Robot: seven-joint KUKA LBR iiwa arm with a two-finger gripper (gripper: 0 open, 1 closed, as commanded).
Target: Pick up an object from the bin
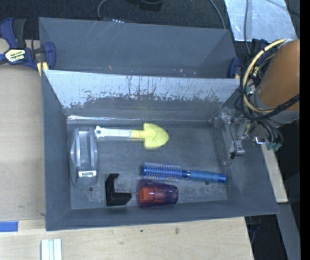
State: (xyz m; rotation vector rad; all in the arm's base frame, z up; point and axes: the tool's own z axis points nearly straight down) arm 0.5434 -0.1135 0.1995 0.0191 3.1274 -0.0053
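Observation:
My gripper hangs at the right side of the bin, over the sloping right wall, with nothing seen in it. Nearest to it is a blue hairbrush, lying flat with its handle end pointing right, just below and left of the gripper. A translucent red cup lies on its side in front of the brush. Further left along the back of the floor lies a yellow scoop with a white handle.
A clear plastic holder rests at the floor's left end, and a black L-shaped piece sits near the front left. The arm with its orange cover and cables stands over the bin's right rim.

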